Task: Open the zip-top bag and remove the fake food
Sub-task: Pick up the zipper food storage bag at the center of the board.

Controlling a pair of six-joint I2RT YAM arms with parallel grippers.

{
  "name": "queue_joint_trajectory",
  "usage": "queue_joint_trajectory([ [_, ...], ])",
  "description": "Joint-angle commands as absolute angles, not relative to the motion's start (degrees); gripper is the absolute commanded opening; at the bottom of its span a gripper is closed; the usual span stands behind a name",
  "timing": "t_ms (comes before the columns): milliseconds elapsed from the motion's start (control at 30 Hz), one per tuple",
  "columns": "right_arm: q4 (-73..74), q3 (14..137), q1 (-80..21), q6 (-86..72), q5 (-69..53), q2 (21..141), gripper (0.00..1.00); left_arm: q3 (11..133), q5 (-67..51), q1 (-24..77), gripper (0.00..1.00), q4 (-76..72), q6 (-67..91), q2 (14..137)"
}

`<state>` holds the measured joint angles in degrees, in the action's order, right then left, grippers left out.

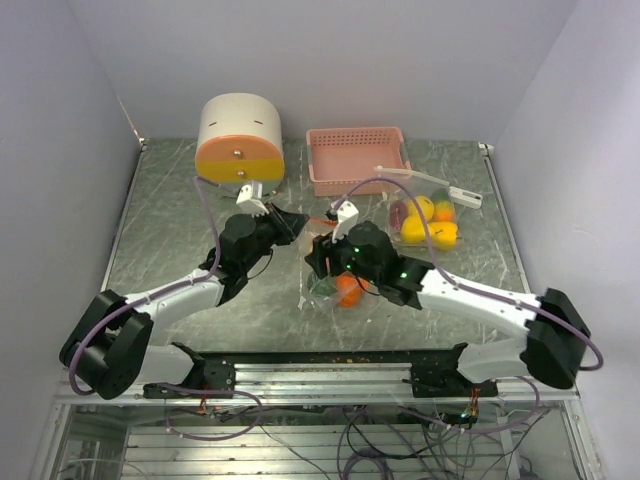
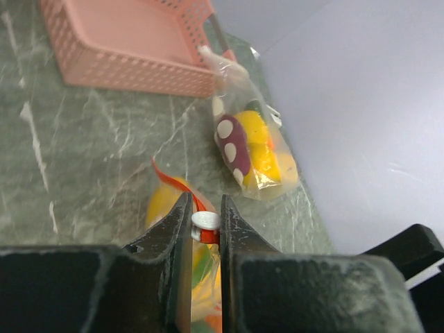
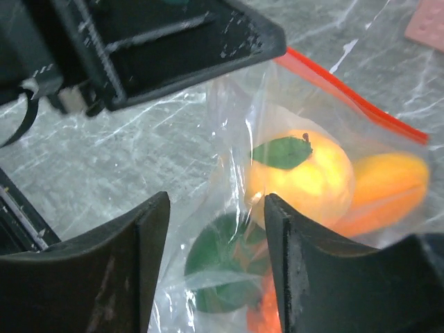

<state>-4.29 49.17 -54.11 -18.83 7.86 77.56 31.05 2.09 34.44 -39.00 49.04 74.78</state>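
A clear zip-top bag (image 1: 322, 290) hangs above the table between my arms, its red zip strip (image 3: 354, 97) along the top. Inside it the fake food shows as a yellow-orange fruit (image 3: 302, 173) with a green leaf, an orange piece (image 3: 388, 184) and a green one (image 3: 218, 267). My left gripper (image 2: 206, 208) is shut on the bag's white zip slider (image 2: 205, 222), over the bag's upper end. My right gripper (image 3: 216, 198) stands open at the side of the bag, its fingers either side of loose film beside the yellow-orange fruit. From above, the left gripper (image 1: 293, 222) and right gripper (image 1: 322, 262) are close together.
A second clear bag (image 1: 425, 220) holding yellow, purple and orange pieces lies to the right, by the pink basket (image 1: 355, 158) at the back. A round cream and orange drawer box (image 1: 238, 140) stands at the back left. The right wall is close to the second bag.
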Motion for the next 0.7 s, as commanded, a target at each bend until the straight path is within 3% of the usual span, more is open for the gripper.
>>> queue_joint_trajectory([
  [0,-1.45,47.59,-54.50,-13.03,10.57,68.78,0.60,38.98,-5.24,34.29,0.07,-30.24,35.33,72.05],
  [167,-1.49,47.30,-54.20,-9.47,20.01,60.27,0.68,48.94,-15.85,34.28,0.07,-24.67,26.50,72.33],
  [400,7.00,51.94,-53.80,-1.27,32.05,58.62,0.80,65.11,-28.48,34.19,0.11,-10.14,12.05,74.67],
  [533,3.72,49.46,-52.48,2.38,27.98,56.57,0.80,67.27,-32.91,34.04,0.10,-3.72,4.14,75.57],
  [667,-1.87,45.91,-47.05,4.09,13.28,53.49,0.82,68.02,-35.41,33.54,0.07,2.45,-2.06,75.85],
])
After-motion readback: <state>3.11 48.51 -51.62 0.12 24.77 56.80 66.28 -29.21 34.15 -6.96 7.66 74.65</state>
